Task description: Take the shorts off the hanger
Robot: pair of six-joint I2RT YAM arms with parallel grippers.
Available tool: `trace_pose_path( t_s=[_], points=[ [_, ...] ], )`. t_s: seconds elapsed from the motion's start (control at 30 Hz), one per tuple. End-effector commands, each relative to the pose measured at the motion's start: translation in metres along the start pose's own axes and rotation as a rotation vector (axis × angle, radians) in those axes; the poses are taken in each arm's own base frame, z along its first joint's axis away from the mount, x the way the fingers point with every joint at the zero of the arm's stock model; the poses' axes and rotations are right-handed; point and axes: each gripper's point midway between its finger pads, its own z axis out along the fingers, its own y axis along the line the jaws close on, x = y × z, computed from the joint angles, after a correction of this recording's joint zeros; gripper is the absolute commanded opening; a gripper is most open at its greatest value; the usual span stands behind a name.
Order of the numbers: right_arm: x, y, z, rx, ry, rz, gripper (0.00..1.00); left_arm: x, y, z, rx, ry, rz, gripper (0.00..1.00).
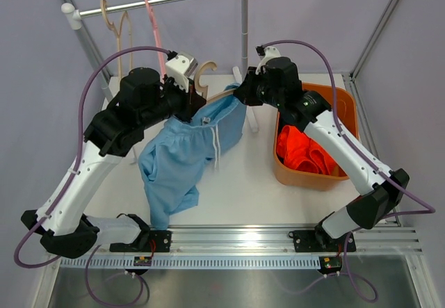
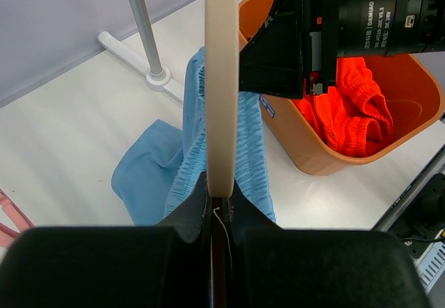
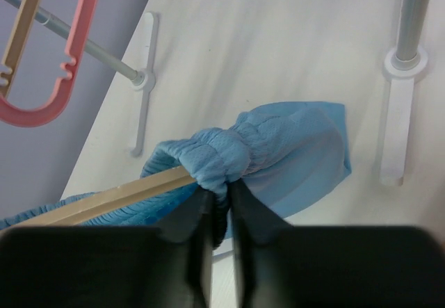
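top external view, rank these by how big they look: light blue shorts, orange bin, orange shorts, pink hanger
1-2. light blue shorts and orange bin: too close to rank, since the right arm hides part of the bin
3. orange shorts
4. pink hanger, thin, clearly smallest

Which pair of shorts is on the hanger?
The light blue shorts, bunched on the wooden hanger that the left gripper holds; the orange shorts lie apart in the orange bin.
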Motion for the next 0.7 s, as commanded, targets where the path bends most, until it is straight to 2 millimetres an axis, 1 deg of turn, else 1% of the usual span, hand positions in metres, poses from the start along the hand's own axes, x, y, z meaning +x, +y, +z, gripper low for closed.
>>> trace_pose_path(
  t_s=[0.0, 0.07, 0.1, 0.17, 0.3, 0.33, 0.37, 0.4, 0.43, 0.47, 0.57, 0.6, 0.67],
  points=[
    [-0.032, 0.007, -0.011, 0.021, -0.106, -0.007, 0.11, -0.029, -0.021, -0.019, 0.086, -0.123, -0.001, 0.0],
    [-0.035, 0.005, -0.015, 0.036, -0.117, -0.008, 0.02, -0.023, -0.018, -0.018, 0.073, -0.103, 0.005, 0.0],
    [-0.036, 0.0, -0.018, 0.062, -0.121, -0.013, 0.0, -0.021, -0.018, -0.018, 0.072, -0.095, 0.006, 0.0],
    [-0.04, -0.012, -0.021, 0.131, -0.127, -0.031, 0.0, -0.015, -0.018, -0.018, 0.071, -0.085, 0.009, 0.0],
    [-0.048, -0.029, -0.024, 0.229, -0.141, -0.056, 0.0, -0.012, -0.02, -0.023, 0.08, -0.087, 0.016, 0.0],
    [-0.046, -0.038, -0.018, 0.261, -0.129, -0.056, 0.0, -0.011, -0.021, -0.024, 0.083, -0.085, 0.015, 0.0],
    [-0.054, -0.042, -0.02, 0.28, -0.142, -0.055, 0.0, -0.011, -0.021, -0.026, 0.083, -0.09, 0.016, 0.0],
    [-0.053, -0.047, -0.02, 0.295, -0.13, -0.055, 0.0, -0.012, -0.022, -0.028, 0.086, -0.093, 0.019, 0.0],
    [-0.057, -0.058, -0.018, 0.319, -0.132, -0.048, 0.0, -0.012, -0.023, -0.029, 0.089, -0.091, 0.02, 0.0],
    [-0.058, -0.061, -0.017, 0.312, -0.126, -0.042, 0.0, -0.012, -0.022, -0.031, 0.088, -0.092, 0.02, 0.0],
    [-0.06, -0.077, -0.012, 0.333, -0.117, -0.026, 0.0, -0.011, -0.023, -0.033, 0.088, -0.094, 0.023, 0.0],
    [-0.061, -0.086, -0.012, 0.347, -0.116, -0.018, 0.0, -0.012, -0.023, -0.034, 0.091, -0.098, 0.024, 0.0],
    [-0.059, -0.093, -0.007, 0.355, -0.102, -0.015, 0.0, -0.011, -0.024, -0.034, 0.096, -0.099, 0.024, 0.0]
  ],
)
